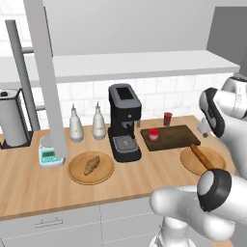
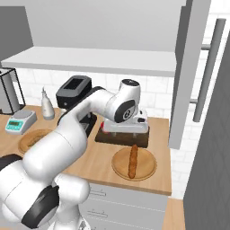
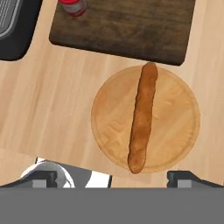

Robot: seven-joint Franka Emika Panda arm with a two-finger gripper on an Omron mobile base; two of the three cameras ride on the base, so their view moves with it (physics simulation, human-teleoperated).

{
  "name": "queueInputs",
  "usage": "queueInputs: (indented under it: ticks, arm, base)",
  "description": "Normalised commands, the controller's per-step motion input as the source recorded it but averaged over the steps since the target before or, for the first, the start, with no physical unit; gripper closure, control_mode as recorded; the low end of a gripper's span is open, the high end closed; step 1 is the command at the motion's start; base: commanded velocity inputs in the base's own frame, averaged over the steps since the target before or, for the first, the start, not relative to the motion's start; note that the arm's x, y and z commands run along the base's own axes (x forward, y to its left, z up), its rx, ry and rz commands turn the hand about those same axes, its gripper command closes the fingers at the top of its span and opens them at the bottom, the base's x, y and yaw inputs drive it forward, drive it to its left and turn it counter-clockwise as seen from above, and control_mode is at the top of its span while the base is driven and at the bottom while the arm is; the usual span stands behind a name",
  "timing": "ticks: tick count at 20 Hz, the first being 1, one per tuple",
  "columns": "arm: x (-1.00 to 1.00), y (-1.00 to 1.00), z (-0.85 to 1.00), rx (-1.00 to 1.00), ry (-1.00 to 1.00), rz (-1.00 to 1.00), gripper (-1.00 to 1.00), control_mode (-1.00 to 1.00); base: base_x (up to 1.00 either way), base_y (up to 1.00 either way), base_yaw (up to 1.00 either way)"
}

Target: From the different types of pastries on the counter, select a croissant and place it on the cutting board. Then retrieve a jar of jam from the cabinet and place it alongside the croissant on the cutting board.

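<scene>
Croissant [image 1: 91, 164] lay on a round wooden plate [image 1: 77, 177] well off to the pincer's side, beyond the coffee machine [image 1: 124, 123], not yet on the cutting board [image 3: 131, 30]. Jar of jam [image 1: 153, 134] already stood on a corner of that board.

Pincer [image 3: 112, 177] hung over the other round plate [image 3: 175, 118], which carried the long stick pastry [image 3: 142, 117]. Board lay just beyond that plate, with the jar at its far corner.

Risk, as judged: a straight descent from here would take the stick pastry, the wrong item, because the fingers were centred on its plate. A sweep across to the croissant could clip the jar or the coffee machine.

Pincer jaws stood fully apart, holding nothing, touching nothing; both finger tips [image 3: 43, 177] sat clear above the plate.
</scene>
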Motion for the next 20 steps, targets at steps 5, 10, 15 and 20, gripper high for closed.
queueInputs:
  ticks: [5,10,15,20]
  arm:
    - [-0.32,0.0,-0.02,0.0,0.05,0.0,-1.0,-1.0]
    - [-0.22,0.0,-0.38,0.0,-0.07,0.0,-1.0,-1.0]
    - [-0.03,-0.09,-0.65,-0.02,-0.11,0.0,-1.0,-1.0]
    - [0.08,-0.24,-0.58,-0.15,0.0,0.0,-1.0,-1.0]
  base:
    - [0.0,0.0,0.0]
    - [0.0,0.0,0.0]
    - [0.0,0.0,0.0]
    - [0.0,0.0,0.0]
